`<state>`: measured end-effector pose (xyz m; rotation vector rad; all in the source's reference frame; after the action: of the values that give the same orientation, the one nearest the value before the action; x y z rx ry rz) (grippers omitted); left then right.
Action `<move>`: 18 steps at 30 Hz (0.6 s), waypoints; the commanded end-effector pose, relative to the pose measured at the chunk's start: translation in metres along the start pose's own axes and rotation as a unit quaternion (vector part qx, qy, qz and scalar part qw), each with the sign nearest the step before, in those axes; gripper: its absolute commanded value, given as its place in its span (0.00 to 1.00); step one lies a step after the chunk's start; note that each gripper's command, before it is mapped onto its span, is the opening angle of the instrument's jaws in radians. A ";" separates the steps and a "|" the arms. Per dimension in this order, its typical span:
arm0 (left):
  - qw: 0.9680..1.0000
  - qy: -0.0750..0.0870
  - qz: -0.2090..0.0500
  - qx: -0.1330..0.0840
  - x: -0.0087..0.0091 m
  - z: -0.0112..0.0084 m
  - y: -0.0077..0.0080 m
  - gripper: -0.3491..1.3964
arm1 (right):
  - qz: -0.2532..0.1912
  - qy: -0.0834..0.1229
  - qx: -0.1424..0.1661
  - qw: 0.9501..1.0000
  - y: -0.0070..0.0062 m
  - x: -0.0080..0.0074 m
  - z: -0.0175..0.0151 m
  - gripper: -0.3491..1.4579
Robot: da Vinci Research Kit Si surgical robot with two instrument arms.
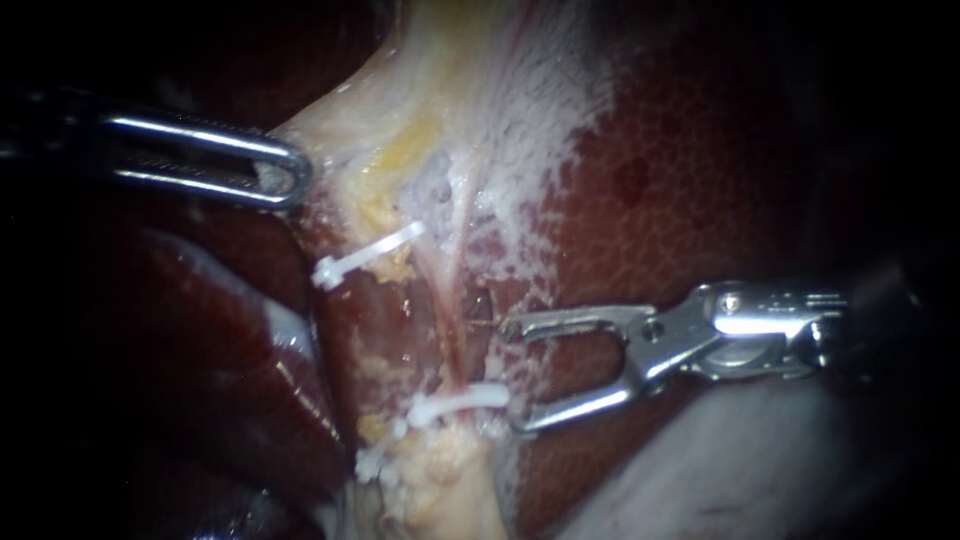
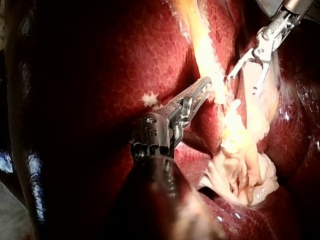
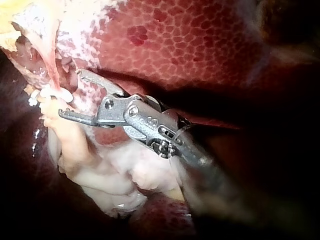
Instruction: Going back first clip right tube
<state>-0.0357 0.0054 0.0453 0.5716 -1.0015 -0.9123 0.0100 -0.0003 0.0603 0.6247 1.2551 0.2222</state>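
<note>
Dark red liver [image 1: 700, 180] fills both sides of frame. A pale band [image 1: 440, 90] runs from top centre to bottom centre. Upper left: left instrument [image 1: 290, 172], jaws clamped on the pale band's left edge, tenting it sideways. Right, mid-height: right instrument [image 1: 512, 375], jaws wide apart, nothing between them, tips just right of the pale band. Thin pink right tube [image 1: 455, 300] runs down the centre. White clip [image 1: 462, 402] sits across it at lower centre, just beside the lower jaw tip; contact unclear. Two other clips: upper one [image 1: 365, 257] centre-left, lowest one [image 1: 375, 460] near bottom.
</note>
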 end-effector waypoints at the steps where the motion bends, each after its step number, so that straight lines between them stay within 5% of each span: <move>1: 1.000 0.000 0.000 0.000 0.0000 0.0000 0.0001 0.00 | 0.001 0.000 0.001 1.000 0.0000 0.0002 -0.0004 0.52; 18: 1.000 0.000 0.003 -0.001 0.0009 0.0007 0.0016 0.00 | -0.005 0.002 -0.003 1.000 -0.0002 0.0017 -0.0040 0.52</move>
<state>-0.0355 0.0055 0.0475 0.5647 -1.0017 -0.9086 0.0067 0.0017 0.0580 0.6145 1.2603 0.2187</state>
